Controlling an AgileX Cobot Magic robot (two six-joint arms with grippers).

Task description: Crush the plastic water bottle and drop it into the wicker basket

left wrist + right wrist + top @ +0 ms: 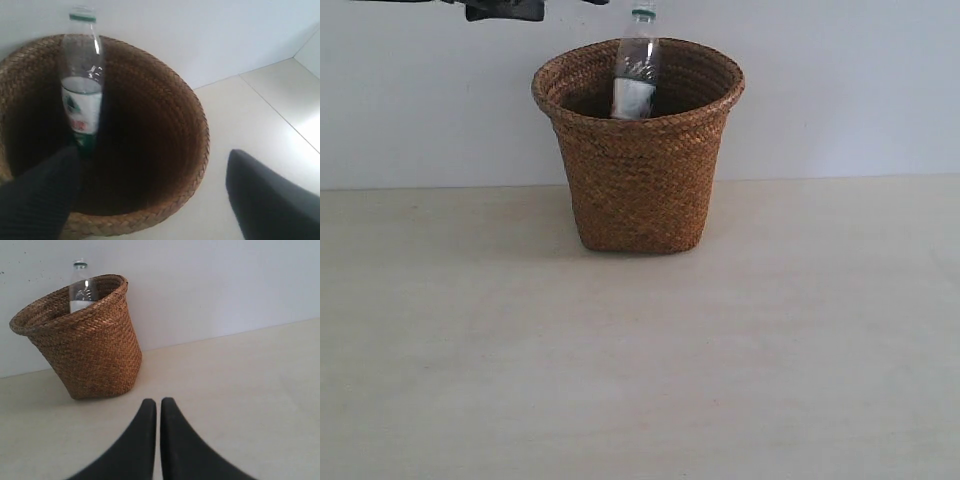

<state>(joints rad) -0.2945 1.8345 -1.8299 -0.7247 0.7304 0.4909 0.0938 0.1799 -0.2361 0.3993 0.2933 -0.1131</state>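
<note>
the left fingers [37, 197] stood wide apart and held nothing, hanging over the wicker basket [196, 125]. one of them was above the rim, the other out past it, above the tabletop [260, 110]. the plastic water bottle [81, 100] stood upright inside the basket, just beyond the nearer finger, its green cap poking above the rim. the right fingers [144, 442] were pressed nearly together, empty, over the tabletop, with the basket well ahead of them.

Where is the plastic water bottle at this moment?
In the exterior view, the plastic water bottle stands nearly upright inside the wicker basket, near its far wall, its top rising above the braided rim.
</note>
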